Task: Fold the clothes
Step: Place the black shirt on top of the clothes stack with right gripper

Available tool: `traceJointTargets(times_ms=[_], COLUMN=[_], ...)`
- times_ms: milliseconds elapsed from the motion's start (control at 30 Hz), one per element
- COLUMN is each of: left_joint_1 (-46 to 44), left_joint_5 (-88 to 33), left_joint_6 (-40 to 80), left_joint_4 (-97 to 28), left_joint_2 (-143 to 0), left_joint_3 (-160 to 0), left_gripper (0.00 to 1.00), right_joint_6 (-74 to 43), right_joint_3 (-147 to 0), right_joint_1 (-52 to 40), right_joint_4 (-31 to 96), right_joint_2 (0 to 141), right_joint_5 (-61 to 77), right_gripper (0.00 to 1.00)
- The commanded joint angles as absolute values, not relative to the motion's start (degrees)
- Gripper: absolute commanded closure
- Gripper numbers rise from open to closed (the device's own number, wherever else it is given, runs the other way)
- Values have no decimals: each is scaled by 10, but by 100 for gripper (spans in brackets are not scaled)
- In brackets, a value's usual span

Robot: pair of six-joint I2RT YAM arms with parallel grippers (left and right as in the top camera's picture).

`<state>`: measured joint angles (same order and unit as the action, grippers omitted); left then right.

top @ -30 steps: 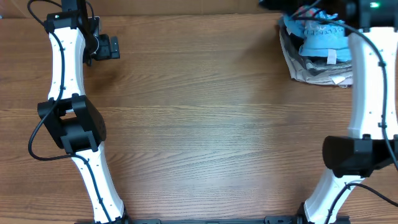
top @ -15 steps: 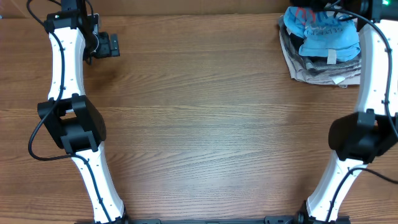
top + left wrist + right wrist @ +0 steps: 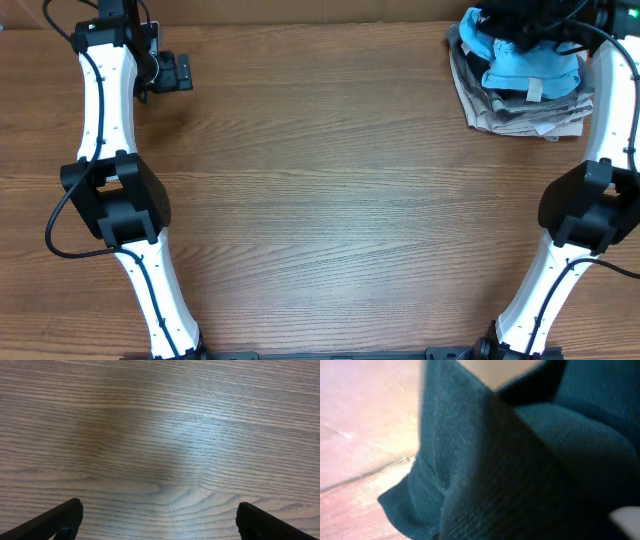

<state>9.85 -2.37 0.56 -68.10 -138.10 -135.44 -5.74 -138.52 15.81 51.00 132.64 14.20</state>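
pile of clothes [image 3: 520, 85] at table's [image 3: 330, 200] far right corner, right hand [image 3: 520, 22] over it

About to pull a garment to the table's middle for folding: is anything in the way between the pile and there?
Nothing visible. The table between the clothes pile and its middle is bare wood in the overhead view. The left gripper sits at the far left, off that path.
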Motion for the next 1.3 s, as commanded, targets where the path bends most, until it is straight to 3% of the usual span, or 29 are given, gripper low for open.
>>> traceJointTargets(times_ms=[0,300,567,633,667,700,800,1067,1200,1267], left_joint_1=[97,97,97,97,97,97,97,97,97,97], left_joint_5=[-30,-30,-30,-30,-30,-30,-31,-31,-31,-30], left_joint_6=[16,15,15,16,15,15,15,15,15,15], left_joint_4=[-681,-680,-679,-679,-679,-679,-679,-679,-677,-675], left_joint_2=[-1385,-1385,-1385,-1385,-1385,-1385,-1385,-1385,-1385,-1385], left_joint_3=[-1352,-1352,-1352,-1351,-1352,-1352,-1352,-1352,-1351,-1352], left_gripper=[0,0,0,0,0,0,0,0,0,0], right_joint_6=[-46,-60,-124,-155,-170,-182,-181,-161,-131,-110], right_joint_3=[-1400,-1399,-1398,-1398,-1398,-1398,-1399,-1411,-1421,-1422], right_joint_1=[153,145,149,159,163,168,179,182,182,180], right_joint_4=[461,409,594,646,671,700,767,783,753,726], right_joint_2=[1301,1309,1320,1320,1320,1320,1319,1262,1220,1209], right_joint_5=[181,181,119,116,117,121,156,198,199,198], right_gripper=[96,96,96,90,79,75,67,30,28,34])
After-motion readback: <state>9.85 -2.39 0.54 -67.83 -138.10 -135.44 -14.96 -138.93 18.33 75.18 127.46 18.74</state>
